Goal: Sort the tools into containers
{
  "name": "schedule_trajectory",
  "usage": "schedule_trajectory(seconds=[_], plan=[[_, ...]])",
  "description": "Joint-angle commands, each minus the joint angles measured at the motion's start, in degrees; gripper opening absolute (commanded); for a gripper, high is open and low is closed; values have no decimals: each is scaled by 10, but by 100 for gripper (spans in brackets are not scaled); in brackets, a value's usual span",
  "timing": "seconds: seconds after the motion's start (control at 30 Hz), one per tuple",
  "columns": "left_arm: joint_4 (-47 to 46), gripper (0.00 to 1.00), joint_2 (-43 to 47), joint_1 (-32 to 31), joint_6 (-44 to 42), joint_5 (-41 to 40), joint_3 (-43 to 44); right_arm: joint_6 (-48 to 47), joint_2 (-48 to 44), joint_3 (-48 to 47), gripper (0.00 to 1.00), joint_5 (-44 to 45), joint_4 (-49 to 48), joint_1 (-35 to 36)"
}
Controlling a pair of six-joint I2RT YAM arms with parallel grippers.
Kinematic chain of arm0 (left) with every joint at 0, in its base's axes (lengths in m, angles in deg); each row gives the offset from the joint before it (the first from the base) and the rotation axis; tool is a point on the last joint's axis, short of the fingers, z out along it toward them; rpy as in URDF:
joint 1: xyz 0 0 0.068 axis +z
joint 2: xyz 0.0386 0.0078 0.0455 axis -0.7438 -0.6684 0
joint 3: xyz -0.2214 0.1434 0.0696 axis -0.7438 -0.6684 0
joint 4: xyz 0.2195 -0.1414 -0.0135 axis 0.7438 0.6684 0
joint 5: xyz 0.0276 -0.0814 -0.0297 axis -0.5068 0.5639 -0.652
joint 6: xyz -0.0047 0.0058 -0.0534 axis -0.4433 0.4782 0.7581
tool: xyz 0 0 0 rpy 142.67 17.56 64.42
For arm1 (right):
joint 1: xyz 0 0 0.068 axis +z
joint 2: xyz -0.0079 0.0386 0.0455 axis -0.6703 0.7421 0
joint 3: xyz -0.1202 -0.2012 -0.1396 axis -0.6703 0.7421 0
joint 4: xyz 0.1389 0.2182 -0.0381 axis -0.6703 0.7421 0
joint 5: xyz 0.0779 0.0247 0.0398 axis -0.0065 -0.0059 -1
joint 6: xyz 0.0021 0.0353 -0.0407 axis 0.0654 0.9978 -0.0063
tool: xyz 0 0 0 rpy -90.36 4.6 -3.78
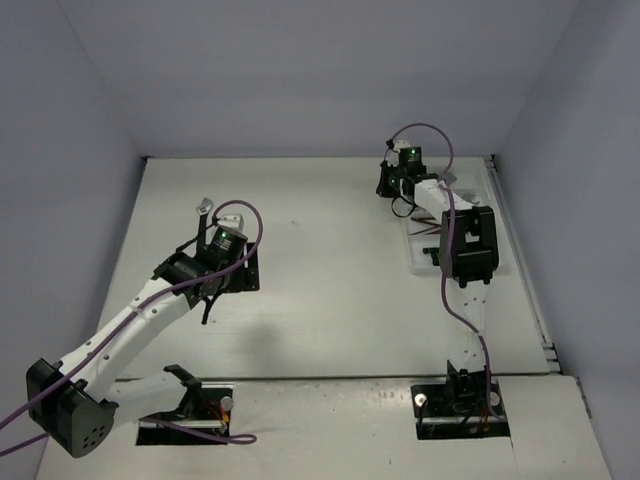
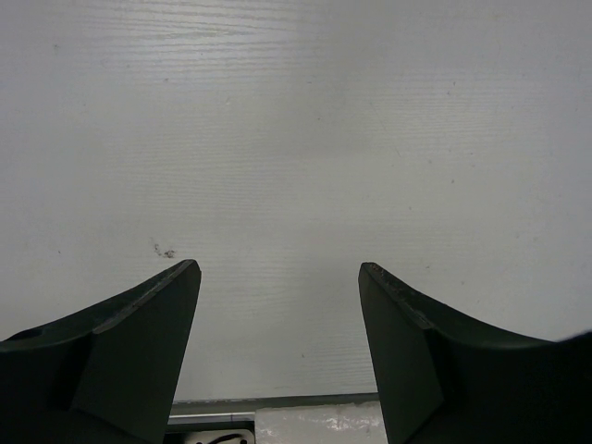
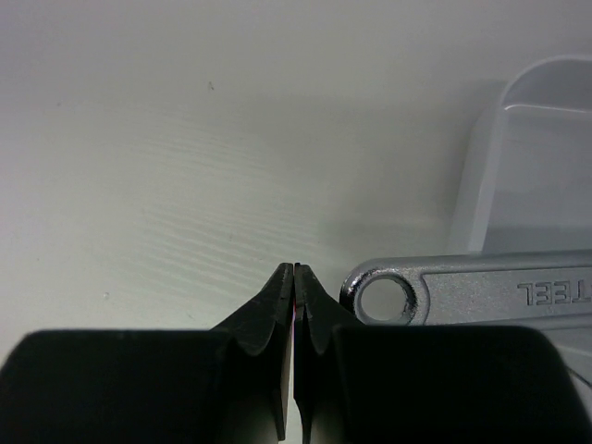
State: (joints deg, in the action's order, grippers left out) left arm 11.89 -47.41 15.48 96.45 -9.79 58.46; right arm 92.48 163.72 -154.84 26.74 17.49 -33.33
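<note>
My right gripper (image 3: 293, 268) is shut, with nothing showing between its fingertips. A silver wrench (image 3: 462, 296) lies just right of its right finger, its handle hole toward the finger, and the rest runs off to the right. A corner of the white tray (image 3: 518, 157) stands behind the wrench. In the top view the right gripper (image 1: 390, 182) is at the tray's far left corner. The tray (image 1: 418, 262) is mostly hidden by the arm, and red-brown tool handles (image 1: 430, 232) show inside it. My left gripper (image 2: 279, 270) is open and empty over bare table, at mid left in the top view (image 1: 222, 290).
A small silver thing (image 1: 205, 206) shows just beyond the left wrist; I cannot tell what it is. White walls close in the table at the back and sides. A seam (image 1: 330, 378) crosses the table near the arm bases.
</note>
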Motion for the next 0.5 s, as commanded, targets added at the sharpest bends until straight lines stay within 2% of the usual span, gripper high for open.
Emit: schedule_trajectory(seconds=[0.0, 0.13, 0.47], plan=[[-10, 66, 10, -1, 7, -4, 10, -16, -32, -22, 1, 61, -14, 2], [-11, 66, 10, -1, 8, -4, 10, -11, -36, -27, 1, 81, -15, -16], [-11, 66, 1, -1, 5, -10, 13, 32, -22, -79, 2, 40, -16, -66]])
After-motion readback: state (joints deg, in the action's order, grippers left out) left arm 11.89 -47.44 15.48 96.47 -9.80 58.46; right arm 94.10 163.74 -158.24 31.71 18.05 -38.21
